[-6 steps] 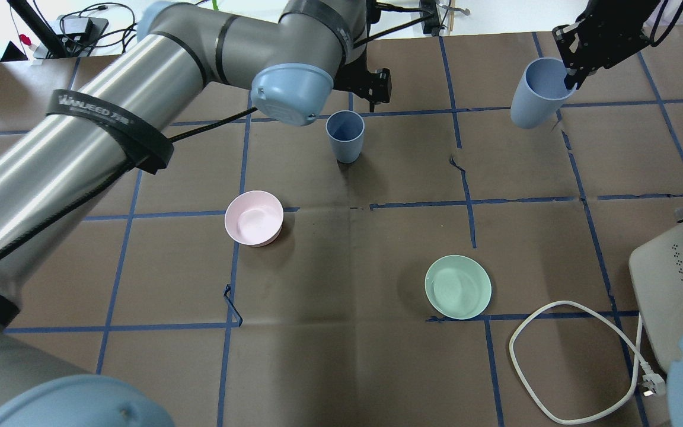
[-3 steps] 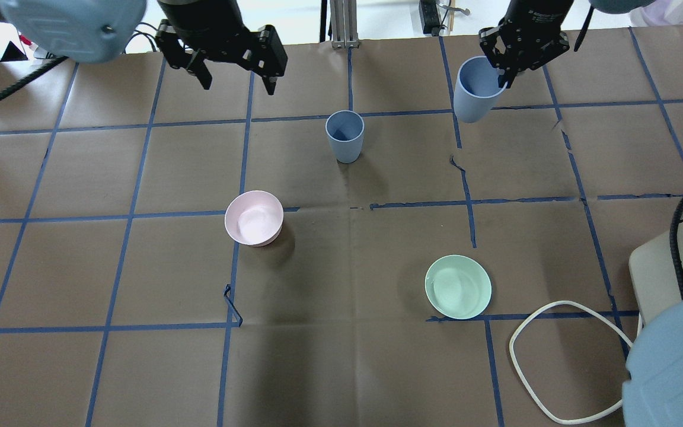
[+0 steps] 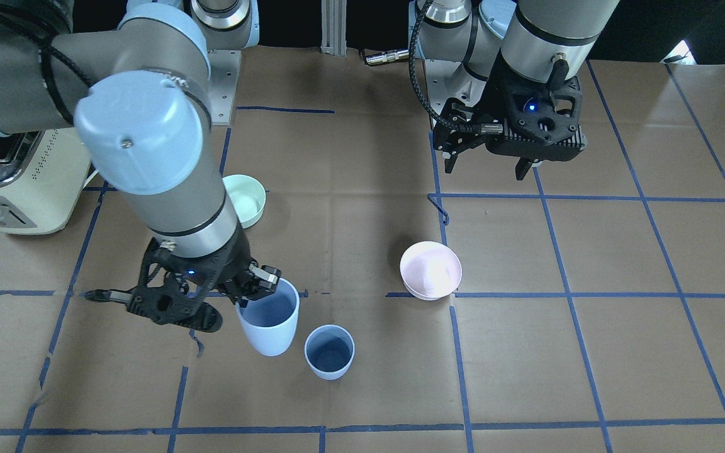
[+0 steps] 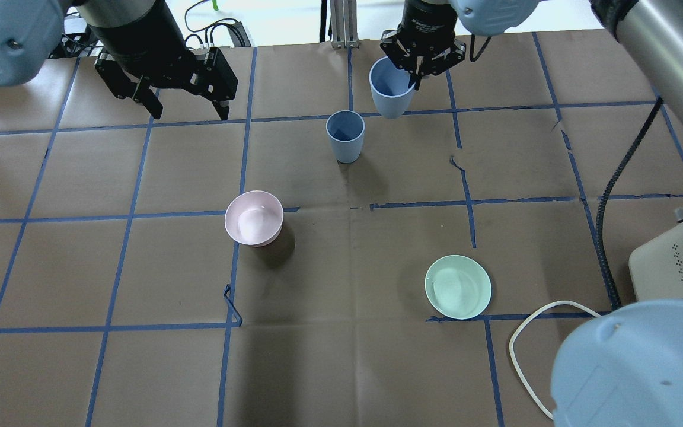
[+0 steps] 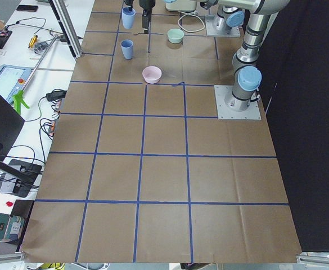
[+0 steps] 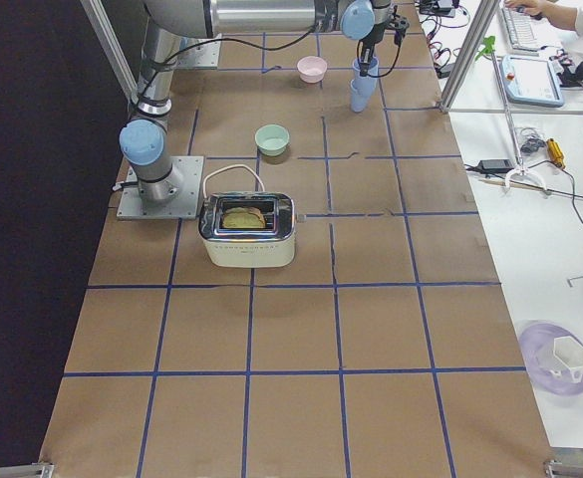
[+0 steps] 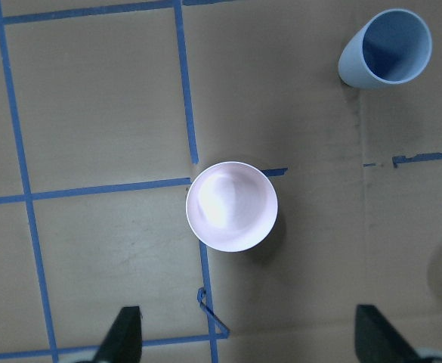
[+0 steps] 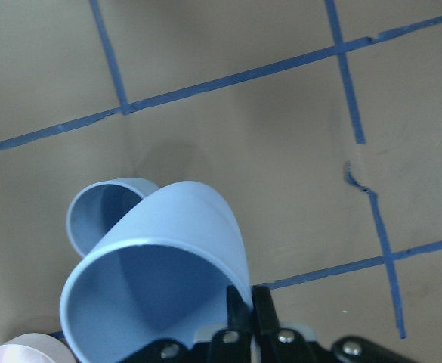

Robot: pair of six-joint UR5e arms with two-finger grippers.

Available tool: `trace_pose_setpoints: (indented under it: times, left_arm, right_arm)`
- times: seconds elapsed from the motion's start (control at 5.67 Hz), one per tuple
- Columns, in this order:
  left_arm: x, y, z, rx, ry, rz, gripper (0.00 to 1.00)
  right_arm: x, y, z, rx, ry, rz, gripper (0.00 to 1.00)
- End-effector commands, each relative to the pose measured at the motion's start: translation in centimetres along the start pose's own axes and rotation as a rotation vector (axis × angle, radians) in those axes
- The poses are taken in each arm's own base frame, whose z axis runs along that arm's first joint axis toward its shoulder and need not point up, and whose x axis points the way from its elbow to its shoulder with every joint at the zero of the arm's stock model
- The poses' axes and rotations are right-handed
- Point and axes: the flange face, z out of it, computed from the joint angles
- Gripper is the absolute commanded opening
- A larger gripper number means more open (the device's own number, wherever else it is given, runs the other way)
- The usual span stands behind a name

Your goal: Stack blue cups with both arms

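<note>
While R tool (image 4: 416,82) nips raised cup (image 4: 389,98) at rim, 2nd cup (image 4: 345,139) beside

From the right wrist, the held blue cup (image 8: 160,249) covers part of the standing blue cup (image 8: 103,212), and the pink bowl (image 8: 17,352) is cropped to a sliver. Overhead, the toaster (image 4: 667,267) at the right edge of the tabletop (image 4: 341,367) is cut off.

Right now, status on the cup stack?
Right gripper shut on held cup at the rim, cup tilted, off the table. Standing cup beside it, not nested yet. Left gripper open, empty, off to the side. Nothing between the cups.
</note>
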Motion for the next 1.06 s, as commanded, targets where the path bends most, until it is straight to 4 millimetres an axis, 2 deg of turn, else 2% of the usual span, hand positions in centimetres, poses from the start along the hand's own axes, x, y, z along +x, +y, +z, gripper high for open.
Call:
trace_pose_setpoints:
  times: [0.0, 0.18, 0.53, 0.88]
  left_arm:
    - [-1.4, 2.9, 0.6, -0.010, 0.001, -0.034, 0.99]
    - [-1.5, 2.6, 0.2, -0.001, 0.000, -0.040, 0.99]
    - [-1.5, 2.3, 0.5, -0.007, 0.001, -0.054, 0.99]
    - [-1.7, 2.4, 0.4, -0.008, -0.002, -0.100, 0.99]
  right_arm:
    - [-5.2, 1.8, 1.2, -0.003, -0.007, -0.015, 0.07]
    - [-5.9, 1.9, 2.2, -0.046, -0.060, -0.035, 0.07]
    - [-5.9, 1.3, 4.7, -0.072, -0.037, -0.056, 0.06]
    - [-5.9, 1.3, 6.0, -0.091, -0.023, -0.051, 0.06]
